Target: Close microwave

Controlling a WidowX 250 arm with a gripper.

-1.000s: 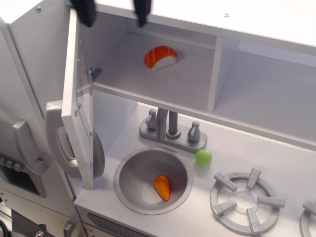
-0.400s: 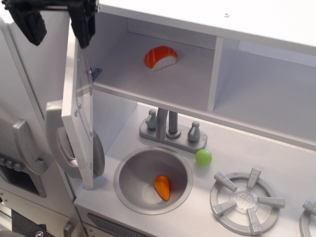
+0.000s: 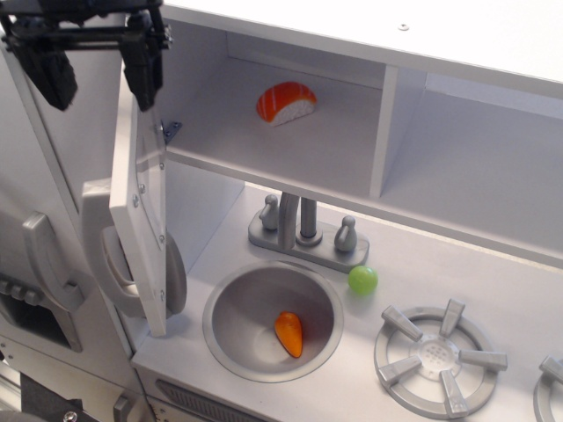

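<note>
While the hinged pale grey microwave door (image 3: 141,189) stands swung wide, edge-on to the camera, a poor contact point is judged the main risk. The black two-fingered tool (image 3: 95,63) is held at the door's upper corner, its fingers spread apart and gripping nothing. One finger (image 3: 142,66) lies at the door's top edge; the other finger (image 3: 48,75) hangs on the outer side of the door, away from the cavity. Whether either finger touches the door cannot be told.

If a push is applied so near the top edge, the tool may slide off over the door, and the door would be left ajar. If the edge is caught between the spread fingers, the door may be levered against its hinge rather than swung. A push that is stopped short would leave the door unlatched.

An orange-and-white sushi toy (image 3: 286,102) rests inside the microwave cavity, well behind the door's path, so no obstruction is expected from it. The curved grey door handle (image 3: 114,264) is seen low on the door, far below the tool. Only the tool's fingers and crossbar are seen, entering from the top left corner above the door.
</note>
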